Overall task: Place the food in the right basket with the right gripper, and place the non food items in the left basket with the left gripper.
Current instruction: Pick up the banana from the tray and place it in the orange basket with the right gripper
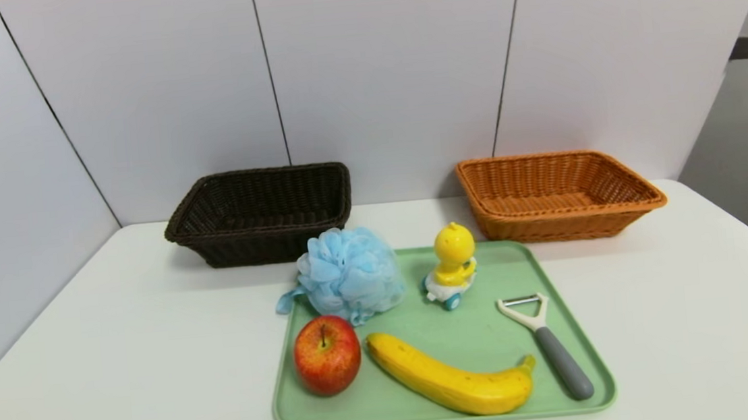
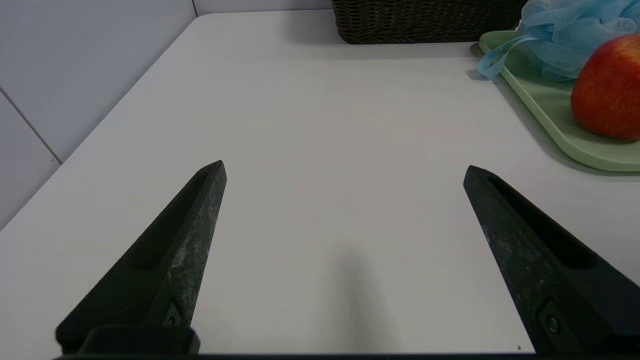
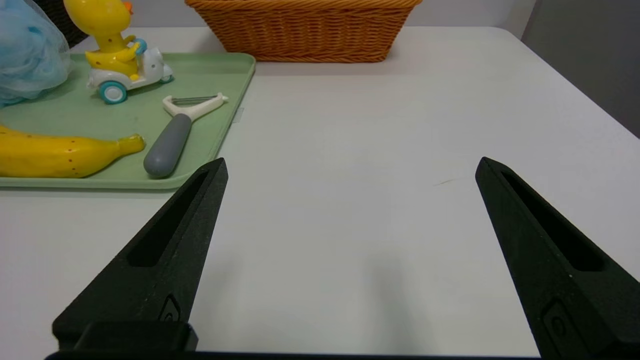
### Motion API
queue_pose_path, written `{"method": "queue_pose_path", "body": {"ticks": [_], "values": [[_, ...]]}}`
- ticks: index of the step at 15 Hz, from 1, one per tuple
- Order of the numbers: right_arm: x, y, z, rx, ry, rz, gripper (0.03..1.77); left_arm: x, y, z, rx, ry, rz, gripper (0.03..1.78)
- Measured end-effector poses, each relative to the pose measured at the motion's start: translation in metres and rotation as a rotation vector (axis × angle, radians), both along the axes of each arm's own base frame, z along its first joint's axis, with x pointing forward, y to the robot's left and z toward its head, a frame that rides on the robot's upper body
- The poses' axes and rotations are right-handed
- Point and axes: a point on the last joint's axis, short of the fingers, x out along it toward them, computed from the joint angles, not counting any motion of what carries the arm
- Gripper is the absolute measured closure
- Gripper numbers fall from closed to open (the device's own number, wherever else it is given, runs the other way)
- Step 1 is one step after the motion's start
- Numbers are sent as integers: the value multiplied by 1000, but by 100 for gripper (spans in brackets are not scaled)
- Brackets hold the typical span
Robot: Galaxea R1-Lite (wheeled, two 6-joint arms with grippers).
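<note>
Left wrist view: the left gripper point(image 2: 345, 167) hangs over bare table point(image 2: 310, 125), its fingers point(image 2: 190, 240) spread wide with nothing between them. The right gripper point(image 3: 350, 165) is the same, fingers wide apart and empty, beside the green tray point(image 1: 474, 343). On the tray, the banana point(image 1: 453, 382) lies lengthwise along the near edge, stem toward the peeler point(image 1: 548, 347), whose grey handle points toward the robot. The apple point(image 1: 327, 354) stands stem up, the sponge point(image 1: 349, 274) and duck toy point(image 1: 452, 264) behind. The dark left basket point(image 1: 259, 213) and orange right basket point(image 1: 555, 194) sit at the wall.
</note>
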Motion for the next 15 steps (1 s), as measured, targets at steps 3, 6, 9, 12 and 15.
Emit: {"method": "queue_pose_path", "body": {"ticks": [3,6,9,12,15], "values": [[0,0,0,-13,3,3,9,0,0,0,-4,4,-3,12],[0,0,0,-18,4,5,9,-1,0,0,11,22,-3,12],[0,1,1,-84,6,32,9,-8,0,26,19,14,-12,12],[-3,3,34,-97,-42,124,9,6,-1,75,-29,28,-48,12],[12,4,99,-67,-56,170,9,56,-1,132,-58,12,-84,12]]}}
